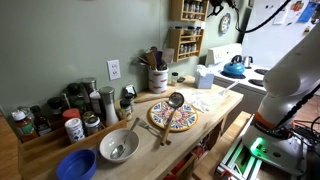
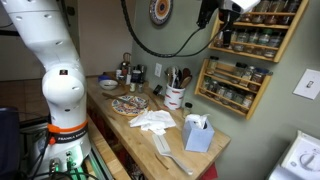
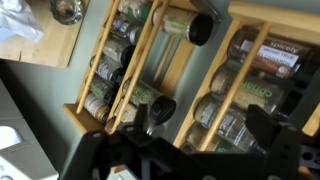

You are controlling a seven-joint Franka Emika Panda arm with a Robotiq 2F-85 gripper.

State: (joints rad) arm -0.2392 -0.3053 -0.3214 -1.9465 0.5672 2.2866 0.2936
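My gripper (image 3: 202,122) is raised high in front of the wall-mounted wooden spice racks (image 3: 160,60), its jaws wide open with nothing between them. Only its dark fingers (image 3: 262,122) show at the bottom of the wrist view. Behind them stand rows of spice jars; one with a black lid (image 3: 161,108) sits just by the left finger, and another black lid (image 3: 200,28) is higher up. In both exterior views the gripper (image 2: 222,8) (image 1: 217,8) hangs at the top edge, beside the upper spice rack (image 2: 255,38) (image 1: 190,10).
Below, the wooden counter (image 1: 215,103) carries a patterned plate (image 1: 176,118) with a ladle (image 1: 175,100), a white bowl (image 1: 118,147), a blue bowl (image 1: 76,165), a utensil crock (image 2: 176,95), a white cloth (image 2: 152,120) and a blue box (image 2: 198,133). A stove with a blue kettle (image 1: 235,68) stands past the counter.
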